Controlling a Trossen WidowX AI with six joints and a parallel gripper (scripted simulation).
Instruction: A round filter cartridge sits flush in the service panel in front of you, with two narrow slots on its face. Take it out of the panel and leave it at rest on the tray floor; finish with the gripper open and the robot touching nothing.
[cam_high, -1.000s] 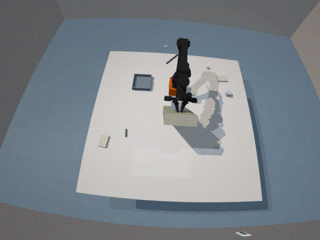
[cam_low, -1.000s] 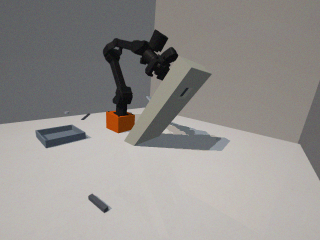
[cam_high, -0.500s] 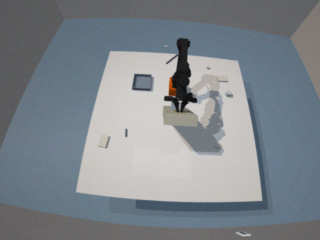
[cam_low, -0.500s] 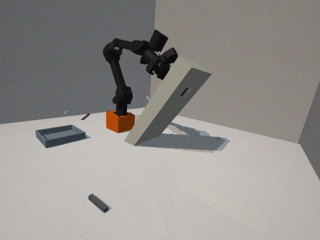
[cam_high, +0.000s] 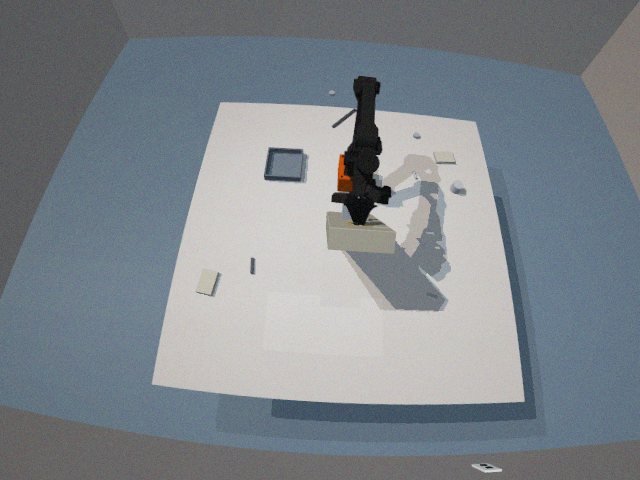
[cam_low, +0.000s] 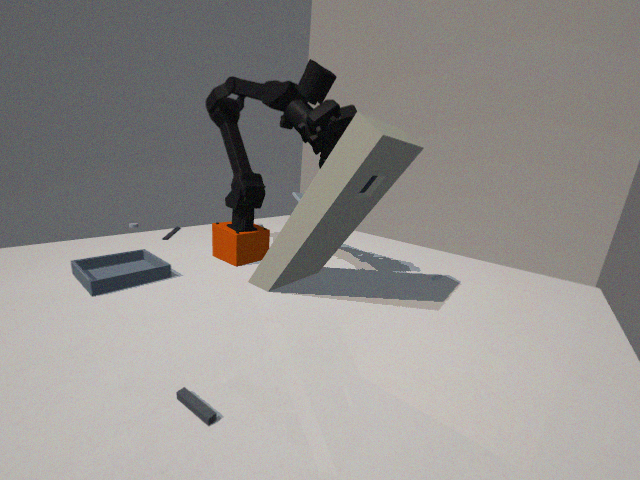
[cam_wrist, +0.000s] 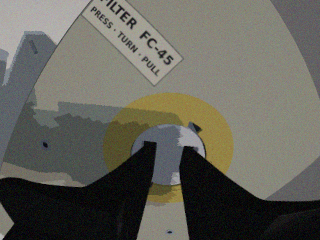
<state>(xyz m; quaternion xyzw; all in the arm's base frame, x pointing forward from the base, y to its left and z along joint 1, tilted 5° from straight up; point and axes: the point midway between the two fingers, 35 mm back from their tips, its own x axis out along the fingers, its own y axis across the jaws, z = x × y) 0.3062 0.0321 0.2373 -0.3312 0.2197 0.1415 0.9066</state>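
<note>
The filter cartridge (cam_wrist: 165, 134) is a round light-grey face inside a yellow ring (cam_wrist: 220, 145) on the tilted beige panel (cam_high: 360, 240) (cam_low: 315, 206) (cam_wrist: 240, 65). My gripper (cam_high: 359, 222) (cam_low: 321, 164) (cam_wrist: 168, 148) is at the panel's face, its two fingertips on the cartridge face, shut on it. The slots are hidden by the fingertips. A dark notch (cam_wrist: 195, 128) shows at the cartridge's upper right edge. The cartridge is still in the panel; whether it stands proud I cannot tell. The blue-grey tray (cam_high: 284, 179) (cam_low: 129, 279) is empty, at the arm base's side.
The orange arm base (cam_high: 343, 178) (cam_low: 224, 245) stands behind the panel. A dark bar (cam_high: 252, 265) (cam_low: 196, 406) and a pale block (cam_high: 207, 282) lie on the table. A dark stick (cam_high: 344, 118) (cam_low: 171, 233) lies beyond the base. A small white cylinder (cam_high: 456, 186) and a pale plate (cam_high: 444, 157) lie at the right.
</note>
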